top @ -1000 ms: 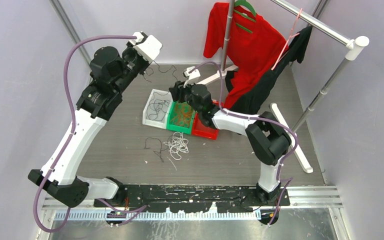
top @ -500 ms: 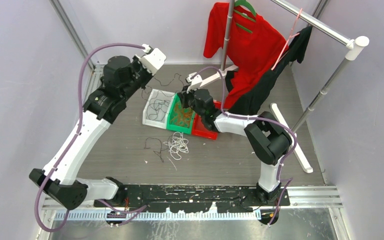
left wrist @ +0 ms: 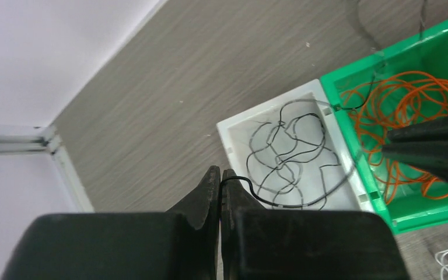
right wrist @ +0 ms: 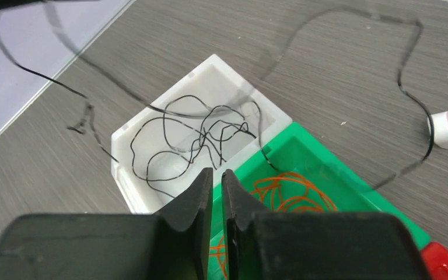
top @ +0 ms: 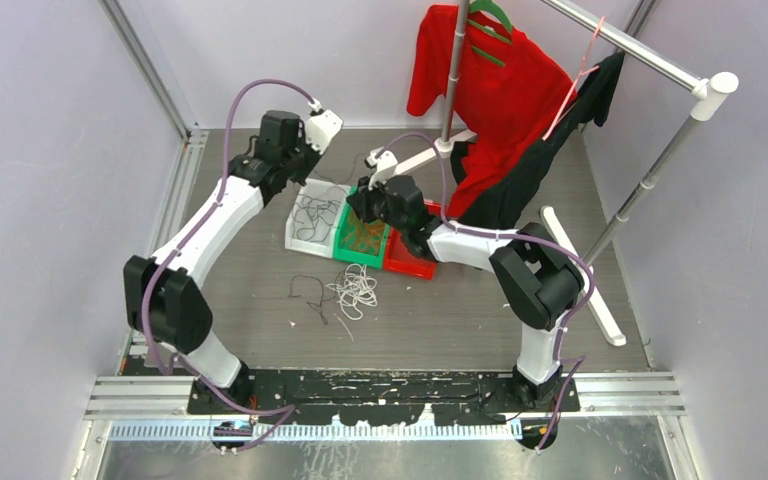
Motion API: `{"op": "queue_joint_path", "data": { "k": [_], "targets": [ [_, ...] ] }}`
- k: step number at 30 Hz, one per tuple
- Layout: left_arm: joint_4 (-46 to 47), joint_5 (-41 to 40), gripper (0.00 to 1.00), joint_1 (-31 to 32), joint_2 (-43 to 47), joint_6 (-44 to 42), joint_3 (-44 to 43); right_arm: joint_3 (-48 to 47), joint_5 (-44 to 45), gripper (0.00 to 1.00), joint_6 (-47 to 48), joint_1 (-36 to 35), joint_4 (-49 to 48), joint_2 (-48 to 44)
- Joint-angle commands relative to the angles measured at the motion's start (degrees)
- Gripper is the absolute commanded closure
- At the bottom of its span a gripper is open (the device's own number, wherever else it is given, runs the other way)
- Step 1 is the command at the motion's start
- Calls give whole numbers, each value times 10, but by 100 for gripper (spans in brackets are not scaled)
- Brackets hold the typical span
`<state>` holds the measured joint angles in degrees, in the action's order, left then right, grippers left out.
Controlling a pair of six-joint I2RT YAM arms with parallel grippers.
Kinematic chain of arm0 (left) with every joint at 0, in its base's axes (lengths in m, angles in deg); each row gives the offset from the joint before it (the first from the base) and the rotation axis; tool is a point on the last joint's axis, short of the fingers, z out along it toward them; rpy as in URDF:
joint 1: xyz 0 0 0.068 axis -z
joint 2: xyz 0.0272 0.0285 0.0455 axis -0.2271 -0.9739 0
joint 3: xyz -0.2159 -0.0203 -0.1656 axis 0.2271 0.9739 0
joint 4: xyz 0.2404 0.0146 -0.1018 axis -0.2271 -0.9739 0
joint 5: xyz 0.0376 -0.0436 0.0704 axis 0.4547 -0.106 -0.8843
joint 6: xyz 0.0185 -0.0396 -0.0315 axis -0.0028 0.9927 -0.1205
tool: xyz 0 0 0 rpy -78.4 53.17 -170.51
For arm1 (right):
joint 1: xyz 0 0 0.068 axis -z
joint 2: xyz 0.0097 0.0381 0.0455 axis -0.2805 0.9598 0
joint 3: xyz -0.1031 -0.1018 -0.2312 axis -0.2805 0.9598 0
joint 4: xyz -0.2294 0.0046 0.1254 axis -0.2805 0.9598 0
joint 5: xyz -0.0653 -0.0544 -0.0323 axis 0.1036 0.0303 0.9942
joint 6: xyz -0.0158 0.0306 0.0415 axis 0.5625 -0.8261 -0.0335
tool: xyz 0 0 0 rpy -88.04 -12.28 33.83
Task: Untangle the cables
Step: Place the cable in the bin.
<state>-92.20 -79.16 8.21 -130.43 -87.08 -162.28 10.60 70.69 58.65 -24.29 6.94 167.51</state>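
**Cables being sorted by colour, with one black cable pinched above the white bin.**

The black cable runs from the tightly closed tips of the left gripper down into the white bin, where more black strands lie in loose loops. It seems to be held high so that it hangs free of the rest and can go in with its own colour. Orange cables curl in the green bin just beside it. White cables lie in a small heap on the table nearer the arms, with a stray black cable next to them. All are thin and springy. The right gripper hovers over the seam between the two bins with its fingers almost together. Whether they hold a strand cannot be told.
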Motion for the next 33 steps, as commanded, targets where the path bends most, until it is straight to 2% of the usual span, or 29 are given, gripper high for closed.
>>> {"op": "queue_joint_path", "data": {
  "k": [1,5,10,14,21,24,29,33],
  "targets": [
    [51,41,100,2,-25,27,1,-5,-32,83,-17,0,0,-25],
    [83,51,100,-4,-62,47,1,11,-39,81,-18,0,2,-41],
    [125,31,100,-10,-98,34,14,18,-74,64,-20,0,25,-71],
    [156,10,100,-26,-119,28,31,46,-87,60,-19,6,38,-119],
    [218,18,100,-28,-135,16,87,76,-43,56,-43,36,56,-181],
    [237,26,100,-29,-147,20,95,75,3,54,-43,45,98,-198],
    [236,30,100,-29,-161,20,102,47,55,45,-67,52,164,-182],
    [238,32,100,-35,-159,21,115,-16,63,40,-68,61,230,-123]
  ]
}}
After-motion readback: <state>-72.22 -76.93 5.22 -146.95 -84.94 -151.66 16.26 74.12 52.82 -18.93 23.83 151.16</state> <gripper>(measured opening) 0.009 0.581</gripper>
